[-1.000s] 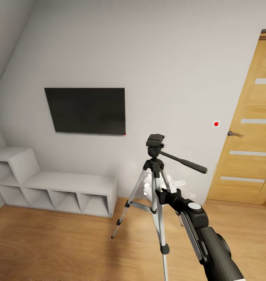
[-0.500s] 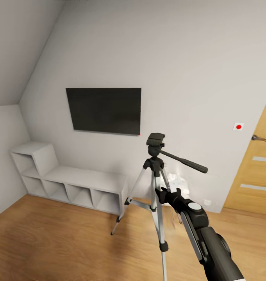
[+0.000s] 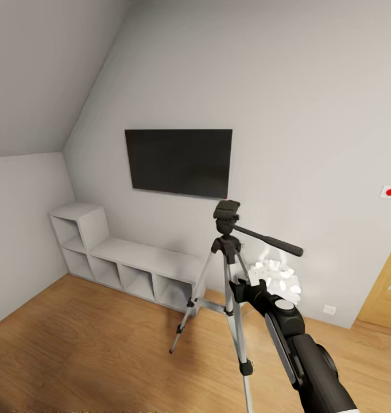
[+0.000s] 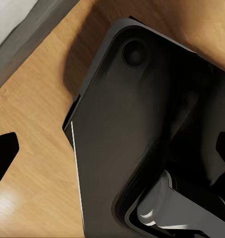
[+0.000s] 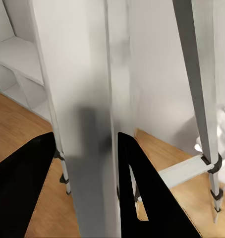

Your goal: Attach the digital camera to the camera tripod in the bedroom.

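Note:
The camera tripod [image 3: 227, 218] stands upright just ahead of me, with silver legs [image 3: 234, 327], a black head and a long pan handle [image 3: 270, 241]. My right gripper [image 3: 241, 287] is shut on one of its silver legs below the head. In the right wrist view that leg [image 5: 90, 148] runs between the two black fingers [image 5: 142, 198]. The digital camera is out of view. In the left wrist view a black finger [image 4: 2, 154] of my left gripper hangs over the wood floor beside my own dark base [image 4: 142, 129].
A flat black wall screen [image 3: 181, 162] hangs behind the tripod. A low white cubby shelf [image 3: 132, 261] runs along the wall at the left. A white-ball floor lamp [image 3: 278, 278] stands behind the tripod. The wooden door [image 3: 387, 298] is at the right edge.
The whole view has swung left: screen, shelf and door slid to the right in the picture. The tripod and my right arm kept their place in it, moving together with me.

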`<state>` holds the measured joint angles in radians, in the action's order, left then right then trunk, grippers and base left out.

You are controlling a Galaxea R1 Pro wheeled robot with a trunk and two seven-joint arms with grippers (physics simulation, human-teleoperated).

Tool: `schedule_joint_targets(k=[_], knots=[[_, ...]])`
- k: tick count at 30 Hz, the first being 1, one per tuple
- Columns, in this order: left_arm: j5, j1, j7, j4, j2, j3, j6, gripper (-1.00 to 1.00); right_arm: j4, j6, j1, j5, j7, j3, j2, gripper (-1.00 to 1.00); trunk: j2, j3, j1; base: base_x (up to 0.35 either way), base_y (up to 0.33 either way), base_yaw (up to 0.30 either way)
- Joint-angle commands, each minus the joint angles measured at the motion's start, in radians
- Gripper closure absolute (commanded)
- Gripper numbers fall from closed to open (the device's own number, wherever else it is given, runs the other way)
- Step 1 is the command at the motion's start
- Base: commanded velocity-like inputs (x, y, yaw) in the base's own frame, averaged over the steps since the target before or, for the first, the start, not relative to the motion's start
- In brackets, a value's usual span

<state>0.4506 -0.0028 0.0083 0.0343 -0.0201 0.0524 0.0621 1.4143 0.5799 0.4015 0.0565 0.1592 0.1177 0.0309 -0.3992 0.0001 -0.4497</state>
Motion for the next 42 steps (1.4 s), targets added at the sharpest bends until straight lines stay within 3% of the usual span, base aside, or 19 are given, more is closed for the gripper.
schedule_joint_targets(k=[1,36,42], knots=[[-0.003,0.000,0.001,-0.001,0.000,0.005,0.002,-1.00,0.001,0.005,0.000,0.006,0.006,-0.001,0.000,1.00,-0.001,0.000,0.000,0.000,0.000,0.248],[-0.003,0.000,0.001,0.001,-0.001,0.005,0.002,-1.00,0.016,0.003,-0.001,0.020,0.005,-0.013,0.008,1.00,-0.001,0.000,0.000,0.000,0.000,0.026],[-0.003,0.000,0.002,0.001,-0.001,0.007,0.002,-1.00,0.024,0.000,-0.001,0.022,0.006,-0.009,-0.012,1.00,-0.001,0.000,0.000,-0.094,0.000,0.000]])
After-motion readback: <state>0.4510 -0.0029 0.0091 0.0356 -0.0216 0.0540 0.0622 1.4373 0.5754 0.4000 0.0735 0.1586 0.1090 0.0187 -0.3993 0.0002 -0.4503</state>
